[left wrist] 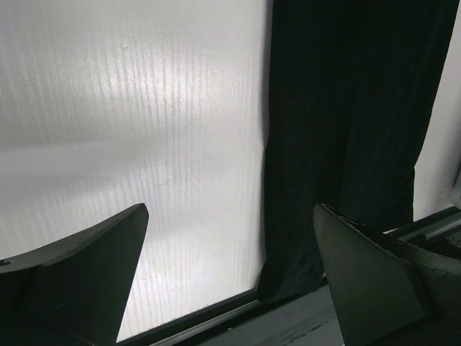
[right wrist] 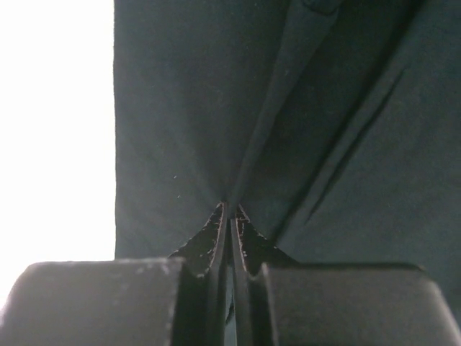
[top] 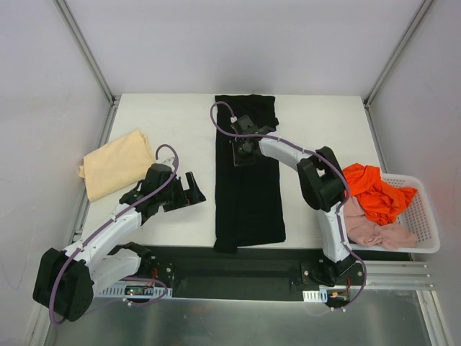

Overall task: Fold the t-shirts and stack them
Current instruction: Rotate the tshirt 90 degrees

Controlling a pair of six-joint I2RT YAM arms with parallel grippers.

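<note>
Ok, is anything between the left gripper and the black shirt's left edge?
Nothing visible. Only bare table separates the open left gripper from the black t-shirt. The tan t-shirt lies on the gripper's other side, and the right gripper pinches the black t-shirt nearer its far end, clear of that path.

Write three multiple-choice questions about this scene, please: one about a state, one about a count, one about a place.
1. The right gripper is: A open; B shut on nothing; C shut on the black shirt.
2. How many shirts show in the basket? A one; B two; C three.
3. Where is the tan shirt? A on the table's left side; B in the basket; C on the black shirt.
Answers: 1 C, its wrist view shows it closed on pinched black cloth. 2 B, an orange shirt and a pink shirt. 3 A, it lies left of the black shirt, apart from it.
</note>
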